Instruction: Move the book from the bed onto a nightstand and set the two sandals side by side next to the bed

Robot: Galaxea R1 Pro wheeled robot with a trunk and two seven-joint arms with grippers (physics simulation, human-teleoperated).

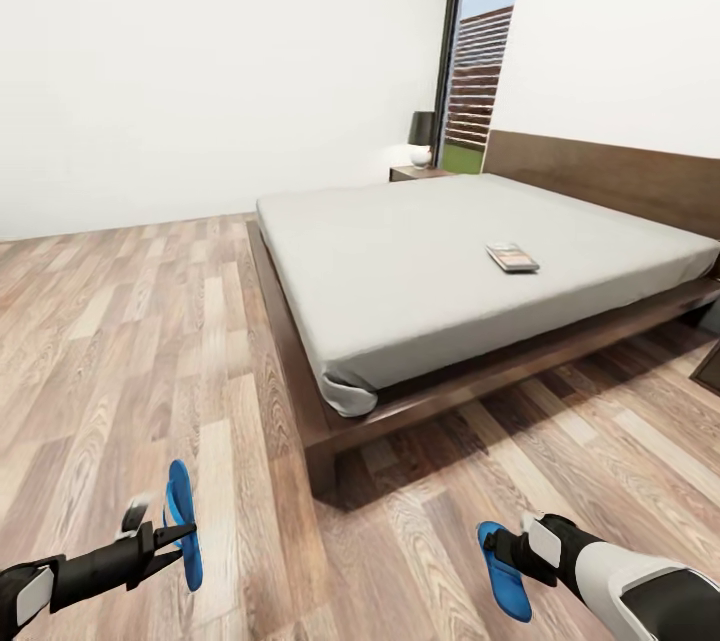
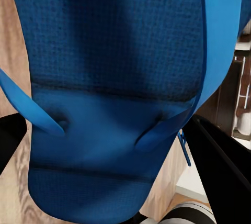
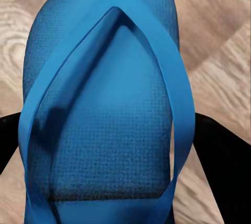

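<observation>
Wood-plank floor [image 1: 130, 341] runs under both arms. Nearest, the left gripper [image 1: 172, 533] is clamped on one woven-textured blue sandal [image 1: 183, 524]; the right gripper [image 1: 508, 553] is clamped on the other sandal [image 1: 503, 570]. Beyond, the thin book [image 1: 512, 257] lies flat on the bed [image 1: 400, 261]'s smooth pale mattress; a dark nightstand [image 1: 418, 172] stands by the window [image 1: 480, 71].

I am in a home bedroom: a low platform bed [image 1: 470, 261] with a dark wooden headboard [image 1: 610, 176], a nightstand [image 1: 418, 173] carrying a lamp [image 1: 422, 136], white walls, wood-plank floor [image 1: 130, 341] and a tall window [image 1: 480, 71].
</observation>
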